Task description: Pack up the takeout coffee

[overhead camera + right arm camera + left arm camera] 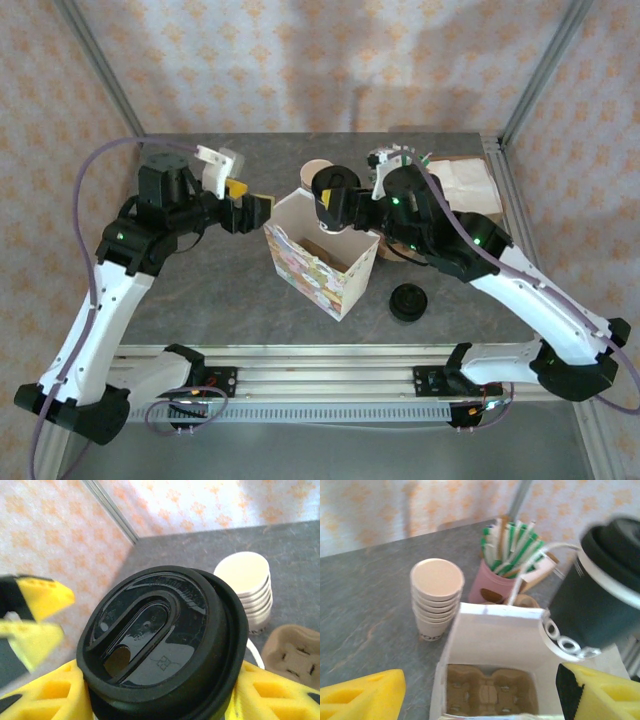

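The takeout coffee (328, 184), a cup under a round black lid (160, 635), hangs over the far rim of the open patterned box (318, 268). My right gripper (338, 212) is shut on it, one yellow finger (47, 697) on each side of the cup below the lid. In the left wrist view the takeout coffee (600, 595) sits at the right, above the box's back corner. My left gripper (250, 205) stands open at the box's left top edge. Its yellow fingers (365, 695) are left of the box opening, where a brown cardboard carrier (490, 692) lies on the bottom.
A stack of lidless beige cups (316, 170) stands just behind the box. A pink cup of straws (500, 580) and a spare cardboard carrier (295, 650) sit further right. A loose black lid lies right of the box. A paper bag (465, 185) lies at the back right.
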Tool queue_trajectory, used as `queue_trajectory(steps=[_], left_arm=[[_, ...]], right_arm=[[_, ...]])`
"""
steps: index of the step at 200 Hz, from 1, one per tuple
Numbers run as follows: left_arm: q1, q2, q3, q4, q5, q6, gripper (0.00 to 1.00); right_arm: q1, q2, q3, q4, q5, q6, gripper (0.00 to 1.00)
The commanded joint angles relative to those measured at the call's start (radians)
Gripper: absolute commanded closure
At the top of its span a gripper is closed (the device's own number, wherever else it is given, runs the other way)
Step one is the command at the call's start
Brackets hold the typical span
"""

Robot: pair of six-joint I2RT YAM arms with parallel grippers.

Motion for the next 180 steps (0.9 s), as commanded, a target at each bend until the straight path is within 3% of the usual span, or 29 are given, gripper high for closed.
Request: queue_trajectory(steps=[1,55,74,180], left_arm=[[-0.048,-0.059,-0.061,0.165,0.069,0.148,0.2],[-0.195,-0.074,-0.095,0.222,0.027,0.355,0.18],[-0.218,-0.054,-0.077,0.24,-0.001,0.365,0.0],[-0.247,0.067,-0.004,0.303,-0.071,0.332,0.01]], right_arm=[[-0.002,-0.043,-0.025,0.105,0.007,0.041,0.48],[-0.004,-0.063,-0.047,0.204,-0.065,0.077,0.48],[-0.003,-0.06,-0.054,0.238,-0.1,0.086,0.48],[-0.003,-0.051,-0.084,0.366,-0.239,0.15,0.49]])
